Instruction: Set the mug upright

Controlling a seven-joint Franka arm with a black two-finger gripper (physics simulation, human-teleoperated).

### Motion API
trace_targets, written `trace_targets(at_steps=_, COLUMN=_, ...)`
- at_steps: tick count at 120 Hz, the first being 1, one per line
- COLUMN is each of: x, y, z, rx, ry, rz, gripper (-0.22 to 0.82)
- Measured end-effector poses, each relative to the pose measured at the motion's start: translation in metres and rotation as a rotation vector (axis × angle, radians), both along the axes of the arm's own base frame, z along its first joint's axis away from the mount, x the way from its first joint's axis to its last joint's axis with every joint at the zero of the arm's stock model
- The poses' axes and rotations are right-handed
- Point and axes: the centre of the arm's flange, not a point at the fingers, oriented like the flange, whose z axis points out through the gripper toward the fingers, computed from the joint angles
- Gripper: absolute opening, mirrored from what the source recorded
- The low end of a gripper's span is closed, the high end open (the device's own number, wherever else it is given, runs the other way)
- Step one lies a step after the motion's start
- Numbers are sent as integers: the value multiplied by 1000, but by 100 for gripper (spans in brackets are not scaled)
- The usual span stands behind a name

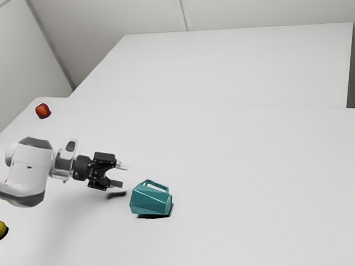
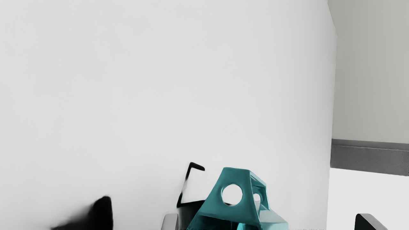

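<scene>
Exterior view: pincer open, fingertips apart, nothing held; teal mug on its side on bench, handle uppermost, near fingertips, toward exterior view's right | Wrist view: fingertips well spread, mug seen in the span between them, its shadow on bench.

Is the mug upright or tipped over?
Tipped over: the mug lies on its side on the table, with its handle sticking up from the body.
</scene>
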Motion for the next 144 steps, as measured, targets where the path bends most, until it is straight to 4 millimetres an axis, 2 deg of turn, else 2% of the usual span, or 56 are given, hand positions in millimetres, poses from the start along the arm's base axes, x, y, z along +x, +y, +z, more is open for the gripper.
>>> trace_targets(at_steps=9, x=-7, y=0, z=2, rx=5, ry=-43, rz=-8, gripper=60)
trace_targets(at_steps=39, x=-22, y=-15, z=-13, rx=1, ry=-64, rz=-43, gripper=60)
trace_targets(at_steps=79, x=-22, y=-56, z=-10, rx=-25, ry=-79, rz=-100, gripper=60)
trace_targets(at_steps=96, x=-21, y=-66, z=-10, rx=-36, ry=-67, rz=-97, gripper=60)
trace_targets(at_steps=111, x=-24, y=-87, z=-13, rx=-47, ry=-49, rz=-108, gripper=60)
trace_targets(at_steps=120, x=-25, y=-90, z=-13, rx=-49, ry=-44, rz=-101, gripper=60)
trace_targets(at_steps=128, x=-25, y=-89, z=-12, rx=-49, ry=-42, rz=-90, gripper=51)
trace_targets(at_steps=144, x=-25, y=-88, z=-11, rx=-50, ry=-39, rz=-78, gripper=19)
